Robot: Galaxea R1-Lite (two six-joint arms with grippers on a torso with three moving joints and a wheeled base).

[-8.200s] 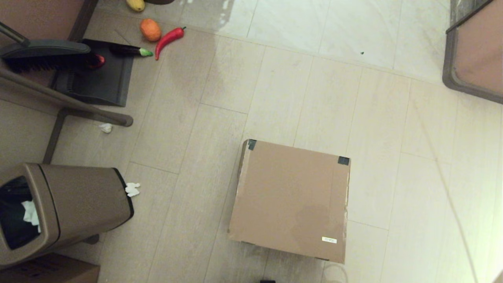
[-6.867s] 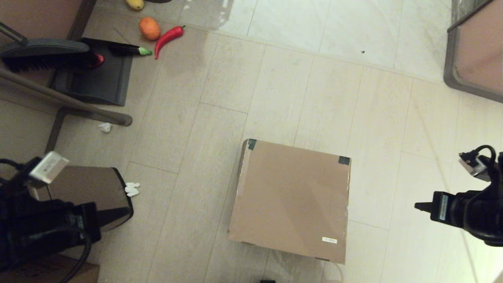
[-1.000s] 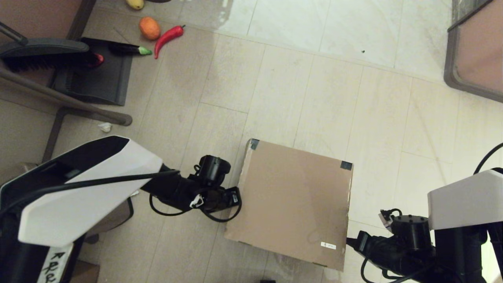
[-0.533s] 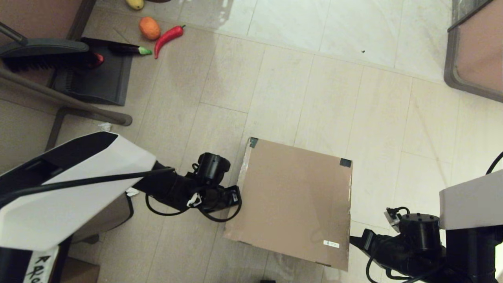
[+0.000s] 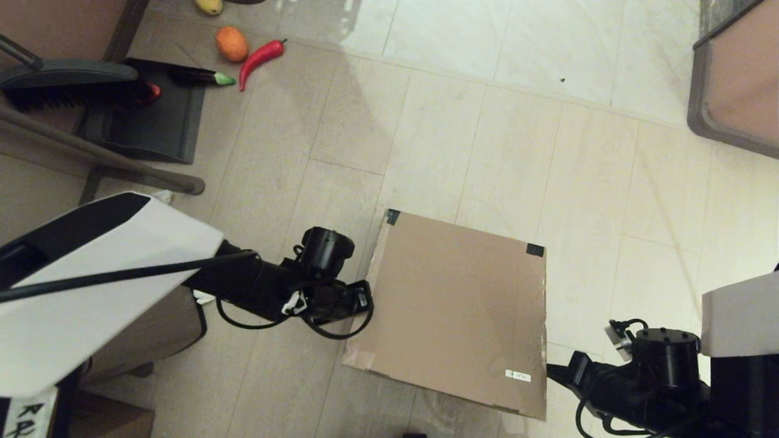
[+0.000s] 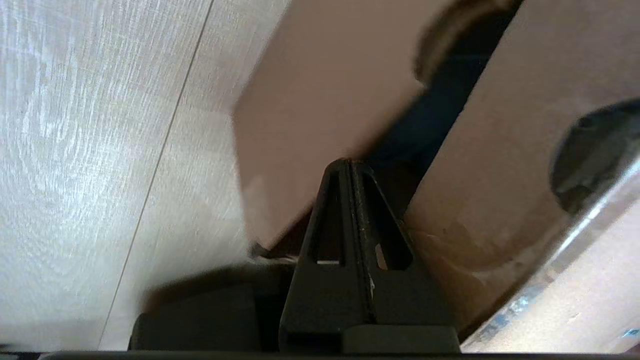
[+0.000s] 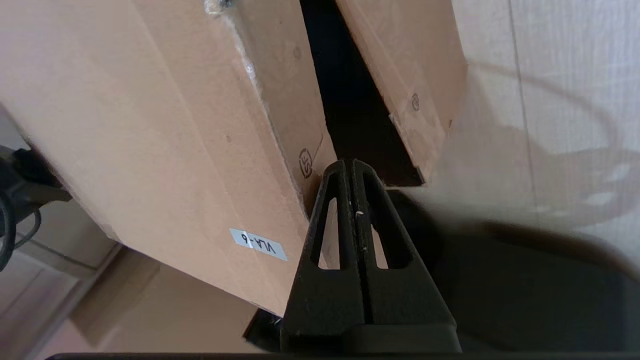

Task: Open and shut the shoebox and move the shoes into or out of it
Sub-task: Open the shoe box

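Item: the shoebox (image 5: 453, 310), brown cardboard, on the tiled floor (image 5: 487, 121) between our two hands, lid lifted a little so a dark gap shows along both sides. Black tape (image 5: 535, 249) marks the two lid corners farthest from our hands; a small white label (image 5: 517, 375) sits on the lid just beside our right hand. Left hand (image 6: 350, 167): fingers pressed together with nothing between them, tips pushed into the gap under the lid edge on its side of the box. Right hand (image 7: 350, 167): fingers likewise pressed together, holding nothing, tips at the gap under the lid's near corner on the opposite side. In the head view our left hand (image 5: 364, 298) touches the box's edge and our right hand (image 5: 557, 372) sits at the corner by the label. We cannot see what is inside the box; the gap shows only darkness. Well beyond our left hand, past the box: a dustpan (image 5: 149, 115) with a brush (image 5: 67, 82), a red chilli (image 5: 260, 58), an orange fruit (image 5: 232, 44) and an aubergine (image 5: 198, 76). A tan bin (image 5: 161, 331) stands behind our left arm.
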